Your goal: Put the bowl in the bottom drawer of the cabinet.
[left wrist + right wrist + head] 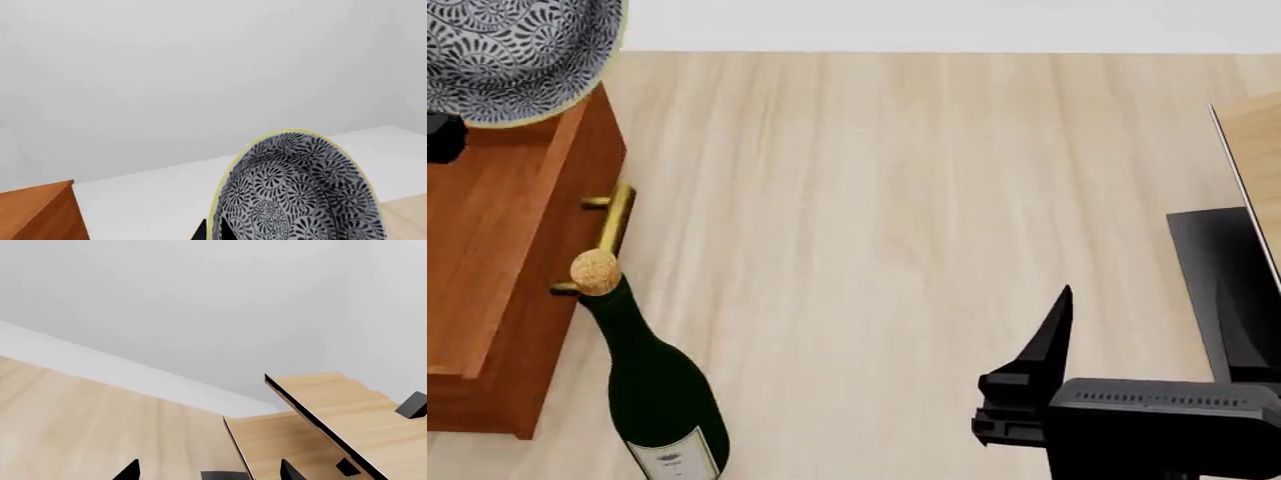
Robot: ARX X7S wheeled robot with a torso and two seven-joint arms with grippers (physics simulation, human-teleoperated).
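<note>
1. The bowl [293,192] fills the lower part of the left wrist view, tipped so its patterned inside and yellowish rim face the camera.
2. A black finger [200,231] of the left arm shows just beside the bowl's rim at the frame edge. The other shows on the other side of the rim, so the fingers pinch the rim.
3. In the head view the bowl [518,55] hangs over the far end of the open drawer. A bit of black left-arm hardware [443,137] sits right under its rim.
4. One brass handle [607,235] shows on the cabinet's front. A drawer is seen pulled out, and the bowl is not yet in it.
5. A dark bottle [654,390] with a cork [594,270] stands on the tabletop [894,200] just in front of that handle.
6. The right fingers [133,471] are spread apart, empty, their two tips at the edge of the right wrist view with bare tabletop between them.
7. Beyond the right fingers stands a light-wood slanted rack [333,405], well apart from the bowl.
</note>
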